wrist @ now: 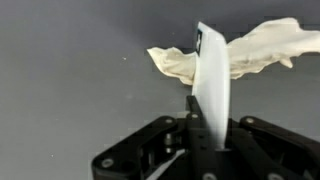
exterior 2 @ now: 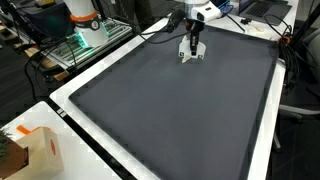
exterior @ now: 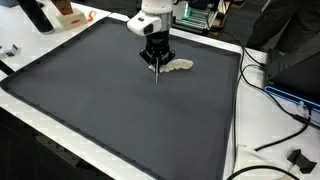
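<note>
Spreads a dark grey mat (exterior: 110, 110) over nearly the whole bench, edge to edge. Comes down with the white Franka arm (exterior: 153, 20) near the far edge of the bench in both exterior views, wrist vertical, last link aimed straight at the mat. Pinches with the black Robotiq gripper (exterior: 156, 58) the upper end of a thin white strip (wrist: 210, 80), jaws drawn in tight against its two flat faces, no gap to either side in the wrist view. Holds the strip upright, lower tip at the mat or just above it; impossible to tell whether touching. Leaves the crumpled white cloth (exterior: 180, 66) lying flat on the mat just beside the strip's tip, toward the far edge; in the wrist view stretches behind the strip, partly hidden by it, touching or barely apart, not clear which
</note>
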`<action>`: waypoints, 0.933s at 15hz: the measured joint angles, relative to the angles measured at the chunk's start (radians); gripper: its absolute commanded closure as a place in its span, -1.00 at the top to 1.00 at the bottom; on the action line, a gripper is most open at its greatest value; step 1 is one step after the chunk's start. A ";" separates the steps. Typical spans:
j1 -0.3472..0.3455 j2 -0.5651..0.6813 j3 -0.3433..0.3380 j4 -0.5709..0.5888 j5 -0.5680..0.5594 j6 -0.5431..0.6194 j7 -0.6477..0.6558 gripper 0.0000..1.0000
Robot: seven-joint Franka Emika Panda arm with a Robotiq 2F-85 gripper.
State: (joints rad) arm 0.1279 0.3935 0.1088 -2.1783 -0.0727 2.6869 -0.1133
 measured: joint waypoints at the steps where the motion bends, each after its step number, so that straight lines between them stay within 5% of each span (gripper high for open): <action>1: 0.004 -0.003 -0.002 -0.003 -0.003 0.000 0.007 -0.98; 14: 0.045 -0.191 -0.022 -0.204 -0.095 0.055 0.115 -0.98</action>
State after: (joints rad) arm 0.1731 0.2029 0.0869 -2.3823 -0.1679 2.7416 0.0016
